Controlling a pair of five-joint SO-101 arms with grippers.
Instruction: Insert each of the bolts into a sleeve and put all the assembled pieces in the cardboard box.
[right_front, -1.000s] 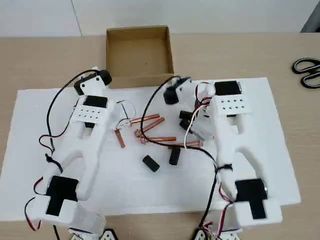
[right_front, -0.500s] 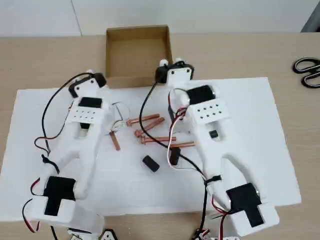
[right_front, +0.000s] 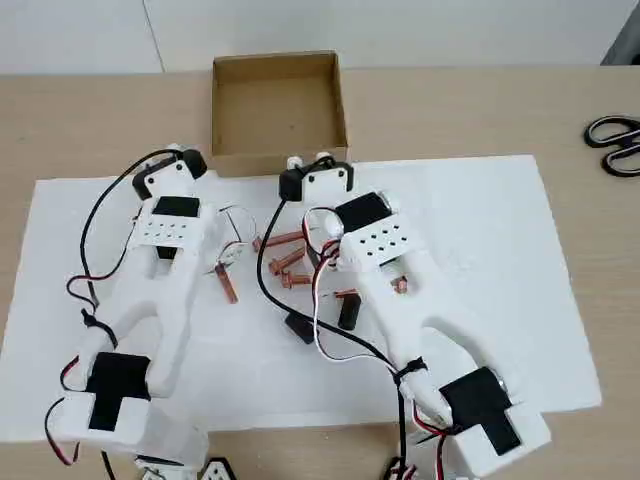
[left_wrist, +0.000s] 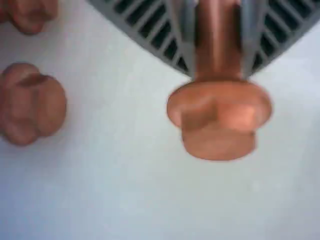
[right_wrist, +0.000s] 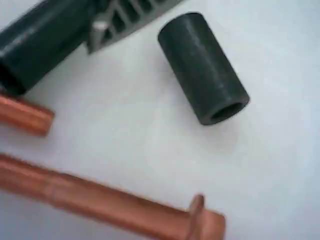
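Since the right arm (right_front: 375, 240) has swung in over the loose bolts (right_front: 288, 262) just in front of the cardboard box (right_front: 277, 105), I judge a bolt-to-sleeve mating to be the step in hand. Left hand (left_wrist: 217, 60): clamped on a bolt (left_wrist: 219, 117), head outward, in front of the box's left corner. Right hand (right_wrist: 107, 27): above the pile; I cannot tell its state. One sleeve (right_wrist: 202, 67) lies free beside it.

copper bolts (left_wrist: 218, 120), black sleeves (right_wrist: 202, 67), brown cardboard box (right_front: 276, 110)
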